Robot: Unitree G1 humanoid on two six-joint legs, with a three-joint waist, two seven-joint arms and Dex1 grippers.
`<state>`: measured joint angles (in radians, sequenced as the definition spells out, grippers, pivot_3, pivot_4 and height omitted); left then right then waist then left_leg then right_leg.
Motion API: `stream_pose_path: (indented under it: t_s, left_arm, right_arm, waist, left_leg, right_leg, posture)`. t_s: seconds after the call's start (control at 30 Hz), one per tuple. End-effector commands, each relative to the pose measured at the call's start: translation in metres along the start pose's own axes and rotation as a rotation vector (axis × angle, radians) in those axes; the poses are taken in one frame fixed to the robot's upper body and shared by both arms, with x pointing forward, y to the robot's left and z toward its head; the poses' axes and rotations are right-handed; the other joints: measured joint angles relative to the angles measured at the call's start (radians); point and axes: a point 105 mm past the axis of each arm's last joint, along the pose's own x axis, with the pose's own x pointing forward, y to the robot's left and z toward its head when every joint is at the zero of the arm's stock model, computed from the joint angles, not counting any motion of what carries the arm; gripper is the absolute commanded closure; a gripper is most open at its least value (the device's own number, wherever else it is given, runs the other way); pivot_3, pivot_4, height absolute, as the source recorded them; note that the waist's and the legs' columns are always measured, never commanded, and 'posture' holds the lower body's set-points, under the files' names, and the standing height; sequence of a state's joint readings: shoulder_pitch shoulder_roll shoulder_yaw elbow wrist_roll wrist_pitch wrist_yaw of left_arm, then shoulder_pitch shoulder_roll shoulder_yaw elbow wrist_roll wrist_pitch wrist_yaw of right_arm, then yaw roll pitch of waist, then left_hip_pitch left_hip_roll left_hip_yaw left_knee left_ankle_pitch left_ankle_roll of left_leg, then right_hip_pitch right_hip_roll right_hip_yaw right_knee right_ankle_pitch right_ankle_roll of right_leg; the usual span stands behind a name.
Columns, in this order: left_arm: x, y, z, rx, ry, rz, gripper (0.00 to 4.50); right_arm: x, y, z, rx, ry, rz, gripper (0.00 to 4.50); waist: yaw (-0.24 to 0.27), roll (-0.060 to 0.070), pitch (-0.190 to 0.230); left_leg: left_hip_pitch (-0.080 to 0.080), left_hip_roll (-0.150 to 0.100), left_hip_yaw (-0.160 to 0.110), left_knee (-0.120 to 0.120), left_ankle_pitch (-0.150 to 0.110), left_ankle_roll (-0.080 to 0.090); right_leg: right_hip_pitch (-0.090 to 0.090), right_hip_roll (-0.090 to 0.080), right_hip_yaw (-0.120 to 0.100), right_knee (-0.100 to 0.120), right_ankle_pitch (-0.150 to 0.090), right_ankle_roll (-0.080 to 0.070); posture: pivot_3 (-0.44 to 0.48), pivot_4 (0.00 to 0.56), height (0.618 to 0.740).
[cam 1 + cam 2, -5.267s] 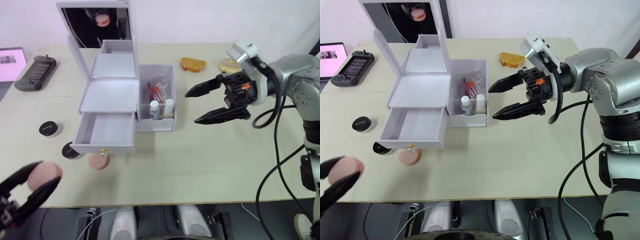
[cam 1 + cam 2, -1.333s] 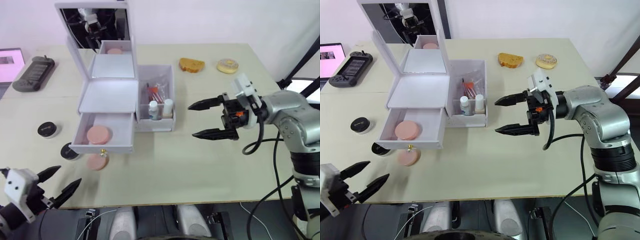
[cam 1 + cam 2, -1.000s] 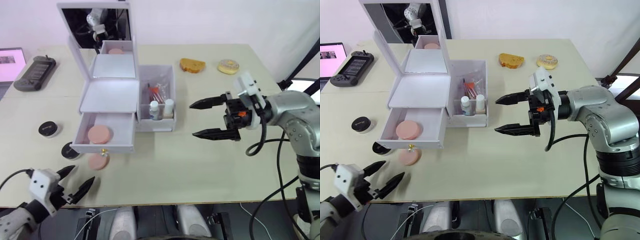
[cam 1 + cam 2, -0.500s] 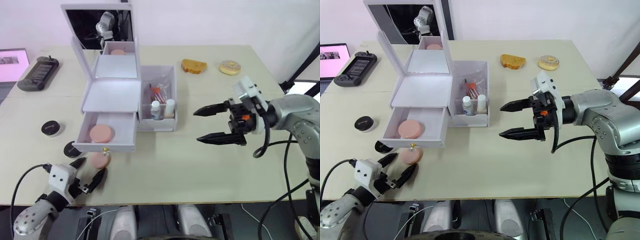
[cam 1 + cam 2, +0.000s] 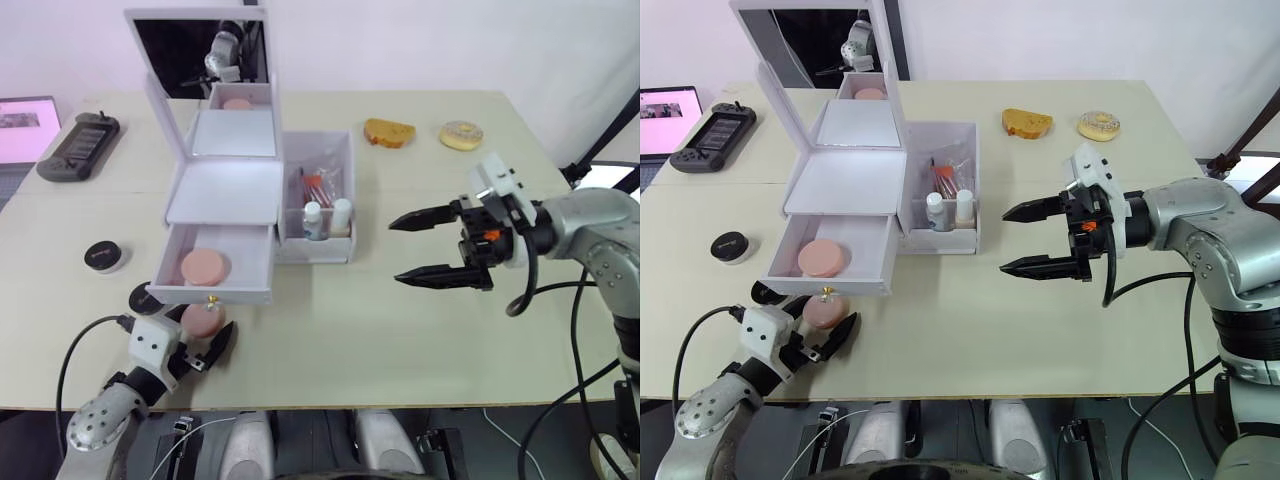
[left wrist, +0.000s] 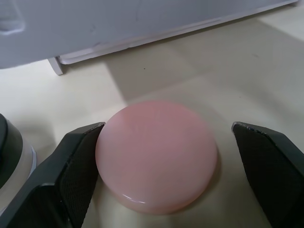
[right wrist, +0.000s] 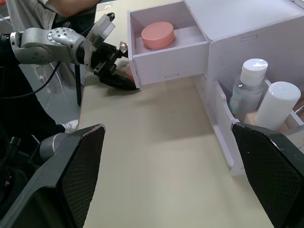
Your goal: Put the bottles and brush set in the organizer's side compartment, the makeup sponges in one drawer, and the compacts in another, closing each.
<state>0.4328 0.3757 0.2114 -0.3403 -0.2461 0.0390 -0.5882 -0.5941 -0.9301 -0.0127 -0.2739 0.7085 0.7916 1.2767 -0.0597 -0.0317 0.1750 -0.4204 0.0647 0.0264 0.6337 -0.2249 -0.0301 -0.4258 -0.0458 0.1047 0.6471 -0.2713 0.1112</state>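
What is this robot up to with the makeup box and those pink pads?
It is sorting makeup into a white organizer. The left gripper sits low at the table's near edge, fingers open on either side of a pink makeup sponge lying on the table in front of the open bottom drawer, not yet gripped. Another sponge already lies in that drawer. The bottles stand in the side compartment. Two black compacts remain on the table. The right gripper hovers open, holding nothing.
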Motion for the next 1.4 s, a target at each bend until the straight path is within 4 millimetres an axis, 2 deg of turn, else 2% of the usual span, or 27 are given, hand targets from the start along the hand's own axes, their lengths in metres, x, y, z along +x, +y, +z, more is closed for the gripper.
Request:
stream_pose_path:
  t_s: [0.03,0.07,0.1,0.27,0.47,0.63,0.8,0.87,0.93,1.0,1.03,1.17,1.3,1.4]
  left_arm:
    - [-0.009,0.001,-0.004,0.007,0.038,0.002,1.24]
    - [-0.011,0.003,-0.006,-0.008,0.051,0.004,1.70]
    - [-0.012,0.004,-0.007,-0.018,0.060,0.006,1.81]
    - [-0.023,0.011,-0.004,-0.024,0.109,-0.007,1.81]
    - [-0.055,0.027,-0.010,-0.050,0.198,0.036,1.81]
    - [-0.092,0.035,0.007,-0.032,0.227,0.031,1.81]
    - [-0.119,0.042,0.025,-0.061,0.235,0.019,1.81]
    - [-0.144,0.056,0.047,-0.079,0.225,0.025,1.81]
    - [-0.155,0.066,0.065,-0.081,0.220,0.032,1.81]
    - [-0.155,0.072,0.084,-0.056,0.207,0.006,1.81]
    - [-0.152,0.074,0.095,-0.042,0.196,-0.010,1.81]
    - [-0.129,0.071,0.141,-0.005,0.115,-0.119,1.81]
    - [-0.100,0.066,0.170,0.070,0.068,-0.210,1.81]
    - [-0.080,0.059,0.180,0.091,0.062,-0.263,1.81]
  right_arm:
    - [-0.002,0.001,0.011,-0.063,0.004,-0.007,0.00]
    - [-0.002,0.001,0.011,-0.064,0.004,-0.006,0.00]
    - [-0.002,0.001,0.011,-0.065,0.004,-0.005,0.00]
    - [0.002,0.000,0.012,-0.073,-0.002,0.011,0.00]
    - [0.008,-0.003,0.013,-0.083,-0.009,0.062,0.00]
    - [0.013,-0.008,0.014,-0.092,-0.013,0.116,0.00]
    - [0.017,-0.013,0.016,-0.111,-0.021,0.153,0.00]
    - [0.018,-0.017,0.019,-0.126,-0.023,0.169,0.00]
    - [0.018,-0.019,0.020,-0.133,-0.023,0.178,0.00]
    - [0.016,-0.019,0.024,-0.138,-0.036,0.192,0.00]
    - [0.015,-0.018,0.027,-0.139,-0.044,0.198,0.00]
    - [0.011,-0.014,0.034,-0.146,-0.063,0.209,0.00]
    - [0.007,-0.013,0.035,-0.144,-0.062,0.184,0.00]
    - [0.005,-0.013,0.036,-0.140,-0.058,0.164,0.00]
  waist:
    - [-0.005,0.000,0.000]
    - [-0.008,0.000,0.000]
    - [-0.010,0.000,0.000]
    - [-0.013,0.000,0.000]
    - [-0.016,0.000,0.000]
    - [-0.022,-0.002,0.001]
    - [-0.013,-0.002,0.002]
    - [-0.015,-0.007,0.004]
    - [-0.016,-0.008,0.004]
    - [-0.015,-0.002,0.006]
    - [-0.012,-0.006,0.007]
    - [-0.011,-0.005,0.007]
    - [-0.011,-0.004,0.008]
    - [-0.013,-0.002,0.009]
  left_leg:
    - [0.000,0.000,0.000,0.000,0.000,0.000]
    - [0.000,0.000,0.000,0.000,0.000,0.000]
    - [0.001,0.000,0.000,-0.001,0.000,0.000]
    - [0.002,0.001,0.000,-0.002,0.000,0.000]
    - [0.002,0.001,0.000,-0.002,0.000,0.000]
    - [0.002,0.001,0.000,-0.003,0.000,0.000]
    - [0.002,0.001,0.001,-0.003,0.000,0.000]
    - [0.002,0.001,0.001,-0.003,0.000,-0.001]
    - [0.001,0.001,0.001,-0.003,-0.001,-0.001]
    - [0.001,0.001,0.001,-0.003,-0.001,-0.001]
    - [0.000,0.000,0.002,-0.003,-0.002,-0.003]
    - [-0.002,0.001,0.001,-0.002,-0.002,-0.003]
    - [-0.004,0.000,0.002,-0.002,-0.002,-0.003]
    - [-0.004,0.001,0.002,-0.002,-0.002,-0.003]
  right_leg:
    - [0.000,0.000,0.000,0.000,0.000,0.000]
    - [0.000,0.000,0.000,0.000,0.000,0.000]
    - [0.000,0.000,0.000,0.000,0.000,0.000]
    - [0.000,0.001,0.000,0.001,0.000,0.000]
    - [-0.001,0.001,0.001,0.000,0.000,0.000]
    - [-0.002,0.001,0.001,0.000,0.000,-0.001]
    - [-0.005,-0.001,0.000,-0.002,-0.001,-0.001]
    - [-0.006,-0.001,0.000,-0.003,-0.001,-0.001]
    - [-0.007,-0.001,0.000,-0.003,-0.001,-0.001]
    - [-0.007,-0.002,0.000,-0.004,-0.001,-0.001]
    - [-0.006,-0.003,0.001,-0.006,-0.001,-0.001]
    - [-0.007,-0.002,-0.001,-0.006,-0.001,-0.001]
    - [-0.004,-0.002,0.000,-0.005,0.000,-0.001]
    - [-0.006,-0.001,0.000,-0.002,-0.001,-0.001]
  posture:
    - [0.000,0.150,0.740]
    - [0.000,0.150,0.740]
    - [0.000,0.150,0.740]
    - [0.000,0.150,0.740]
    - [0.000,0.150,0.740]
    - [0.000,0.150,0.740]
    - [0.000,0.150,0.740]
    - [0.000,0.150,0.740]
    - [0.000,0.150,0.740]
    - [0.000,0.150,0.740]
    - [0.000,0.150,0.740]
    - [0.000,0.150,0.740]
    - [0.000,0.150,0.740]
    - [0.000,0.150,0.740]
